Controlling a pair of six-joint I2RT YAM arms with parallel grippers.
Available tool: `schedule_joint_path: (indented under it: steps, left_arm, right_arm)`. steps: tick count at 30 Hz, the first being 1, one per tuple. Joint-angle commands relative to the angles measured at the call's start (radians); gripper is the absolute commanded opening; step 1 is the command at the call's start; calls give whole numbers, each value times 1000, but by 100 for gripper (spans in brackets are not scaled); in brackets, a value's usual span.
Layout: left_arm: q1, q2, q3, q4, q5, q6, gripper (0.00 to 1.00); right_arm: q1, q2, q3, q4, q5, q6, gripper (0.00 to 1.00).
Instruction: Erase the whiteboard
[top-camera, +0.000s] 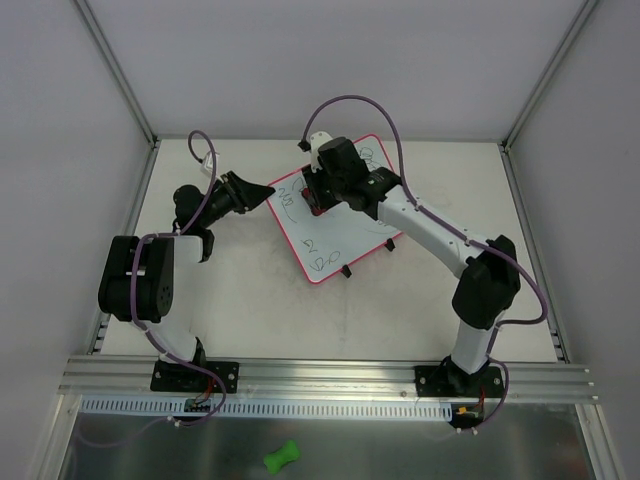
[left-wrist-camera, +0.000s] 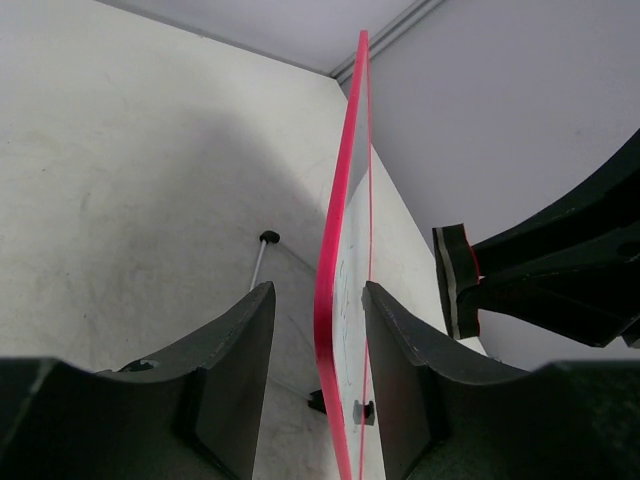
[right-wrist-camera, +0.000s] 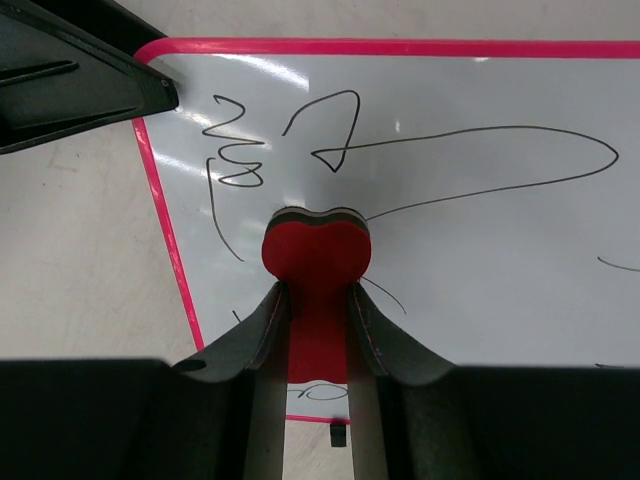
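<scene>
The left tool (left-wrist-camera: 319, 290) straddles the pink rim of the large white rectangular whiteboard (top-camera: 345, 238). A gap shows beside one finger, so I cannot tell whether it pinches. The board lies mid-surface (top-camera: 250, 300), its far part hidden under the right tool (right-wrist-camera: 317, 300). That tool is clenched on a red bone-shaped foam eraser (right-wrist-camera: 317, 250), half-hidden between its fingers and pressed among dark scribbles (right-wrist-camera: 450, 160).
</scene>
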Motion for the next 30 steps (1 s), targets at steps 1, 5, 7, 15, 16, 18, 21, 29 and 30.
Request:
schedule_joint_path:
  steps: [1,5,7,15,16,18,21,29,30]
  left_arm:
    - [8,-9,32,94,40,-10,41]
    - [8,-22,31,86,48,-9,29]
    - [8,-23,31,85,54,-10,26]
    - [8,-32,21,78,60,-5,22]
    - [8,-32,21,74,61,-4,18]
    - [8,-29,23,71,64,-2,10]
    - [8,-28,26,62,72,-1,3]
    - [10,-19,38,29,78,5,0]
    - [10,-17,38,29,80,4,0]
  right_arm:
    - [20,21,62,29,18,-26,0]
    - [38,52,93,32,33,-32,0]
    - [44,70,107,33,39,-34,0]
    - [78,90,105,105,112,-32,0]
    - [80,91,104,113,116,-31,0]
    - [87,95,92,147,127,-32,0]
    - [97,93,78,194,142,-32,0]
    - [112,127,76,251,184,-12,0]
    - [114,128,76,256,187,-11,0]
